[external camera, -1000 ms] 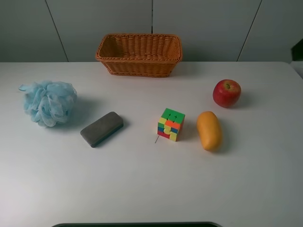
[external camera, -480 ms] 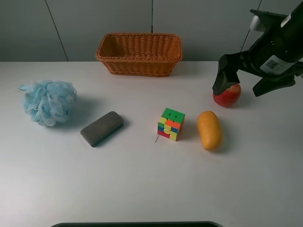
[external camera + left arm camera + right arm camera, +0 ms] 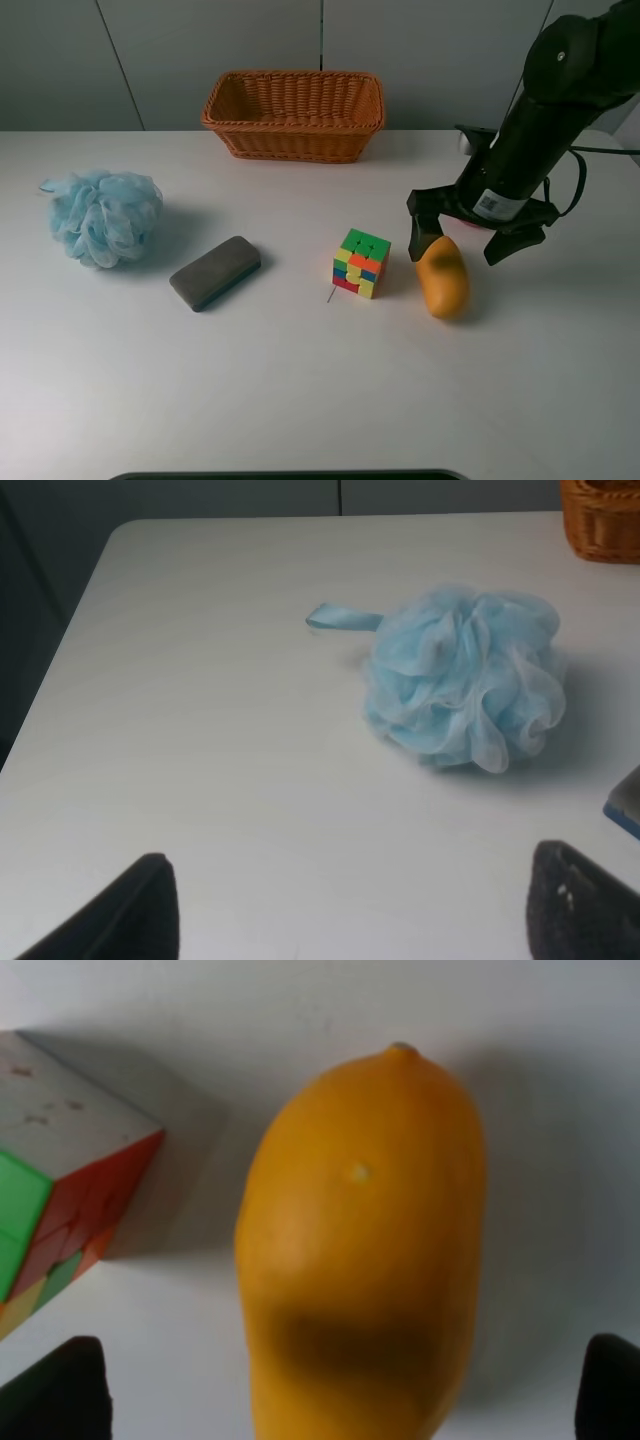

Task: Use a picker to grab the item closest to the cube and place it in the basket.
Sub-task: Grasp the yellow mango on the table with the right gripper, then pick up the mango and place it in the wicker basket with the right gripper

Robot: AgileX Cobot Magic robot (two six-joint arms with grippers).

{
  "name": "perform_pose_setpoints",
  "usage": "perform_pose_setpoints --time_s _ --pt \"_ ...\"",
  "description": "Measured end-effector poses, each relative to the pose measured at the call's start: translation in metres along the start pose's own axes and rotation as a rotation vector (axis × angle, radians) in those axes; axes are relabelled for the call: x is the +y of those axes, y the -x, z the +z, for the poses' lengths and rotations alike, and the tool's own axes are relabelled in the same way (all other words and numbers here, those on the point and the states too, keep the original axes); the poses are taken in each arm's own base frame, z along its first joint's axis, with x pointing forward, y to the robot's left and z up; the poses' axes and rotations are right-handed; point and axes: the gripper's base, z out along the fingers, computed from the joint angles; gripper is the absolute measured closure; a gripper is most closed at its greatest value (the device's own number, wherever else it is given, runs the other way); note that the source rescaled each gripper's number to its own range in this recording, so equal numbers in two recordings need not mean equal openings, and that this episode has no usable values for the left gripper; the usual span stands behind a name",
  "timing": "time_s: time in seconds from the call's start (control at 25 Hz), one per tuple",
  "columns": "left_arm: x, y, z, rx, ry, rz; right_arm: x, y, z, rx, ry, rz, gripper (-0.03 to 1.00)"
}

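Multicoloured plastic puzzle cube (image 3: pixel 361 263) first; just right of it lies the smooth orange oval mango (image 3: pixel 442 277). The black right gripper (image 3: pixel 458 252) hangs over the mango's far end, jaws spread wide, gripping nothing.

On the white table (image 3: pixel 300 400) we see a pale blue mesh bath pouf (image 3: pixel 103 216) resting toward the left side in the high view. Its frills are bunched into a loose ball, and a short ribbon loop (image 3: pixel 343 618) lies flat on the table beside it. Near it, toward the middle, lies a grey oblong block (image 3: pixel 215 272) with a blue underside, slanted and apart from the pouf. Behind the table stand grey wall panels (image 3: pixel 200 50) with dark seams.
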Motion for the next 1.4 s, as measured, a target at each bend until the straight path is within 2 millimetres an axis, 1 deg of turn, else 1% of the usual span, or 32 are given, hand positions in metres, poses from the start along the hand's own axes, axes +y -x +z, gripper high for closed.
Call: perform_pose_setpoints --time_s 0.16,0.36,0.56,0.6,0.64,0.72,0.76,1.2,1.24,1.32,1.4 --pt "0.000 0.000 0.000 0.000 0.000 -0.002 0.000 0.002 0.018 0.039 -0.002 -0.006 -0.03" --pt "0.000 0.000 0.000 0.000 0.000 -0.002 0.007 0.003 0.033 0.049 0.000 -0.020 -0.03" --pt "0.000 0.000 0.000 0.000 0.000 -0.002 0.007 0.004 0.037 0.041 -0.001 -0.019 -0.03" --pt "0.000 0.000 0.000 0.000 0.000 -0.002 0.007 0.004 0.037 0.039 0.000 -0.019 0.08" --pt "0.000 0.000 0.000 0.000 0.000 -0.002 0.007 0.004 0.037 0.039 0.000 -0.019 0.34" --pt "0.000 0.000 0.000 0.000 0.000 -0.002 0.007 0.004 0.037 0.039 -0.002 -0.018 0.97" --pt "0.000 0.000 0.000 0.000 0.000 -0.002 0.008 0.004 0.037 0.039 -0.002 -0.024 0.90" --pt "0.000 0.000 0.000 0.000 0.000 -0.004 0.007 0.002 0.035 0.053 -0.005 -0.054 0.91" --pt "0.000 0.000 0.000 0.000 0.000 -0.004 0.008 0.001 0.032 0.051 -0.003 -0.054 0.91" --pt "0.000 0.000 0.000 0.000 0.000 -0.004 0.009 0.001 0.016 0.025 -0.007 -0.058 0.91" --pt "0.000 0.000 0.000 0.000 0.000 -0.004 0.013 0.005 -0.013 -0.053 -0.001 -0.063 0.91"
